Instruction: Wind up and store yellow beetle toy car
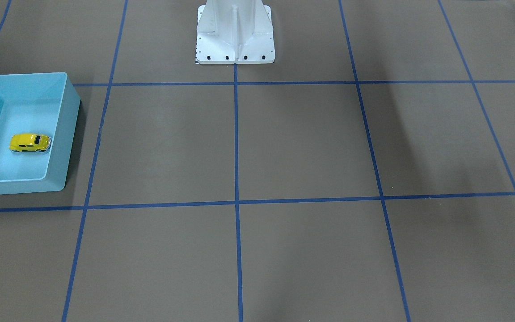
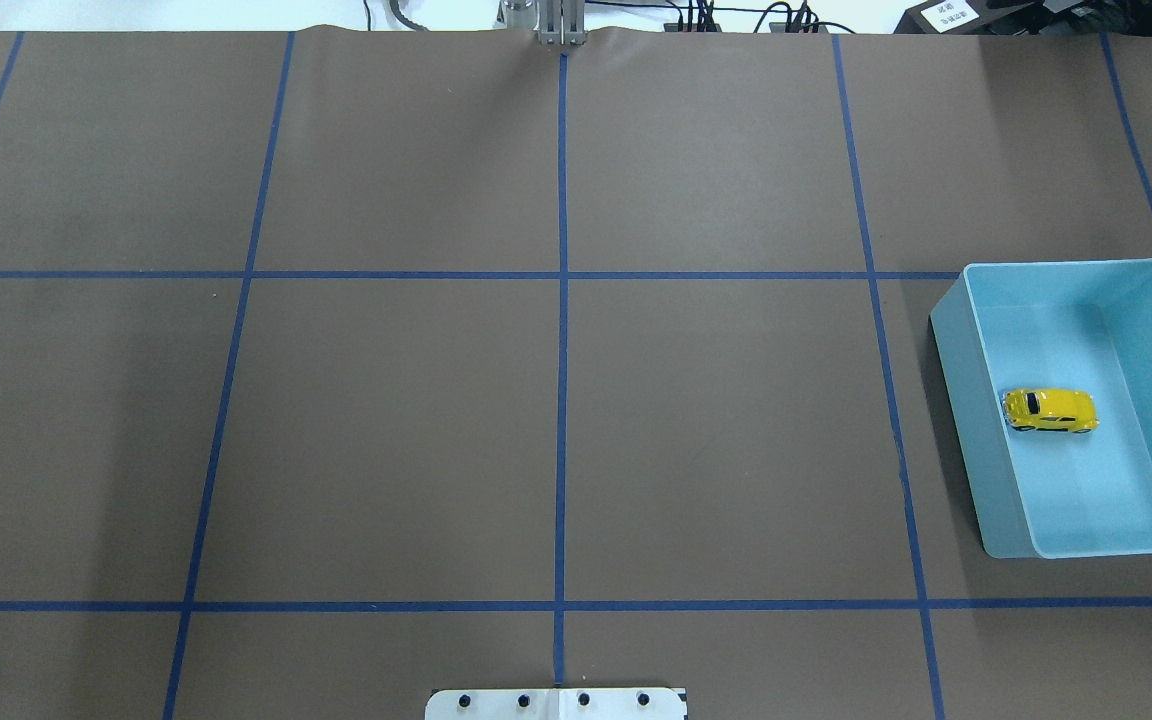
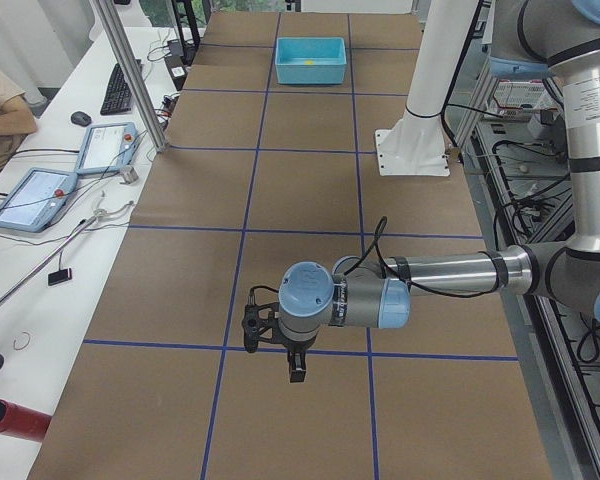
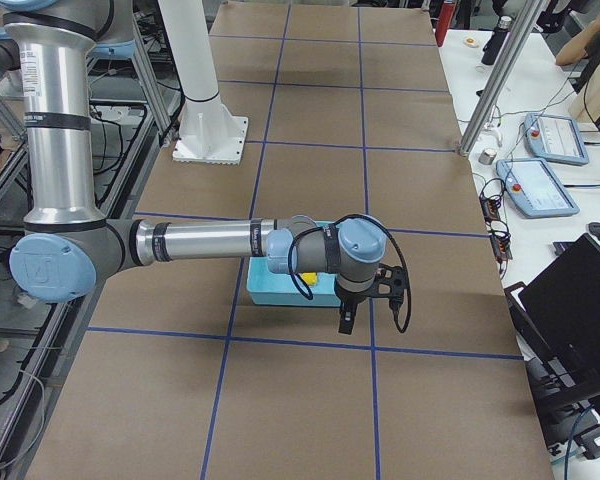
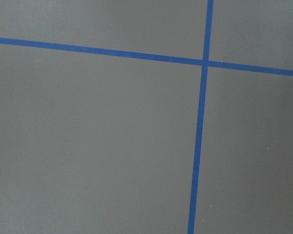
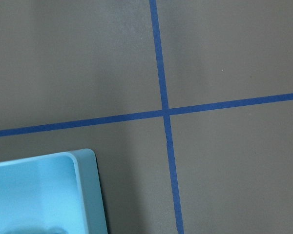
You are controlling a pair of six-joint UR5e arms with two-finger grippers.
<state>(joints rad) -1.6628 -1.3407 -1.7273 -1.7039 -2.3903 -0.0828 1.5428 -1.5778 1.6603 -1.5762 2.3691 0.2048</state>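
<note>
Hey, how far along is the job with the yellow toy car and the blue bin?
Storing looks done: the yellow beetle toy car sits on its wheels inside the light blue bin. Nothing is in hand: the left gripper hovers over bare table far from the bin, and the right gripper hangs just past the bin's end. Whether the car was wound up cannot be told.

The car (image 1: pixel 30 142) was small and glossy yellow, with a rounded body, dark windows and black wheels. It stood on its wheels inside the bin (image 1: pixel 66 138), close to one long wall.
</note>
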